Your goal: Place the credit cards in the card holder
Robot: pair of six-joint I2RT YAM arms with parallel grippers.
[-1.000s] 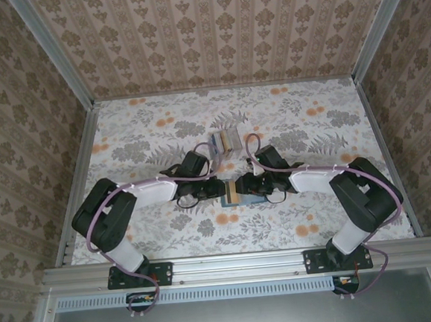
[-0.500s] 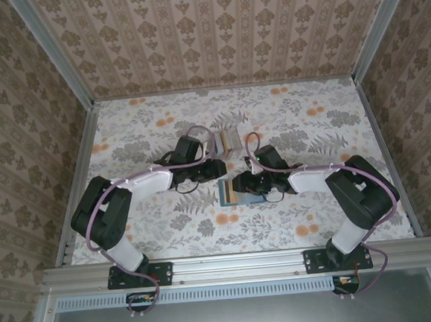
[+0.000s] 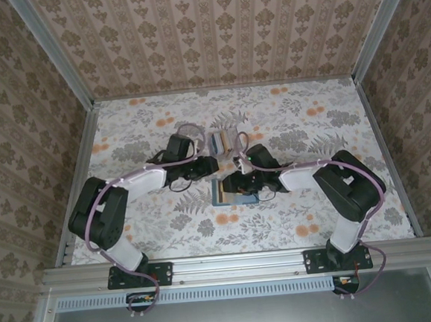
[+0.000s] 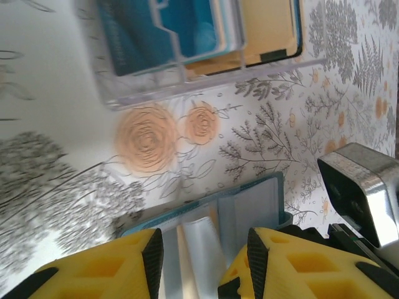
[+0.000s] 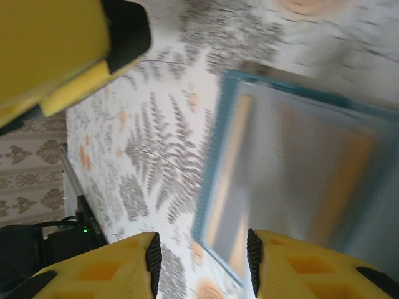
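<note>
My left tool [image 4: 206, 252] hung half open and empty just above the open card holder [image 4: 249, 208], mid-desk; my right tool [image 5: 202, 249], equally parted and empty, hovered over its edge.

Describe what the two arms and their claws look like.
The left arm and right arm are both built from chunky black joint housings joined by white links. A lilac cable loops along each. The left claw and right claw each have two blocky yellow fingers faced with black pads.
</note>
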